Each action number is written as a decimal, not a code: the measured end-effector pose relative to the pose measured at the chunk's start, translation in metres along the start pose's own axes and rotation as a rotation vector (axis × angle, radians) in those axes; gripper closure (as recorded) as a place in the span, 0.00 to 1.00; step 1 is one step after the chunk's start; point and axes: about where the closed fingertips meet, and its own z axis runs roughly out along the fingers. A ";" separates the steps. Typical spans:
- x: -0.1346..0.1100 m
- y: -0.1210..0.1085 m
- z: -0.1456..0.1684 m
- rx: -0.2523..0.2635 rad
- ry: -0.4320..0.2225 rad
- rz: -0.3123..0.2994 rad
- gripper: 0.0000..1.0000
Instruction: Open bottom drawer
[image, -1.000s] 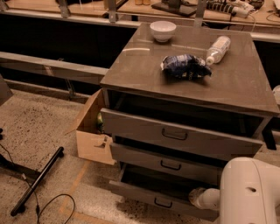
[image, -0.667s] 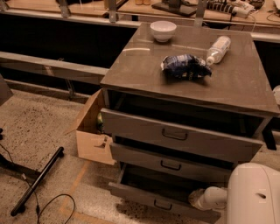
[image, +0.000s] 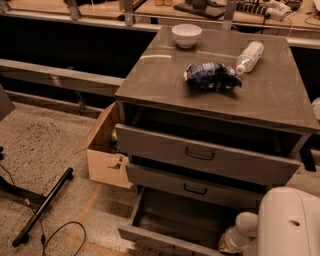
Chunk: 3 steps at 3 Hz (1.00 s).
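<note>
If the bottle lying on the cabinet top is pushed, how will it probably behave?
The bottle lies on its side, so it would probably roll, perhaps toward the cabinet top's edge. It looks like clear plastic, so it is likely light and not fragile. The pincer is low at the bottom drawer, far from it.

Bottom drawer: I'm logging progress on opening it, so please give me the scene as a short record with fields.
bottom drawer: pulled well out, farther than the two above
middle drawer: slightly out
top drawer: slightly out
gripper: lower right, down at the bottom drawer's right side, near the picture's bottom edge
cabinet top: white bowl, plastic bottle lying on its side, blue snack bag
floor, left of cabinet: open cardboard box
</note>
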 end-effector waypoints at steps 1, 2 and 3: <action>0.002 0.036 -0.006 -0.151 0.006 -0.019 1.00; 0.001 0.053 -0.012 -0.217 0.015 -0.024 1.00; -0.002 0.063 -0.016 -0.243 0.015 -0.019 1.00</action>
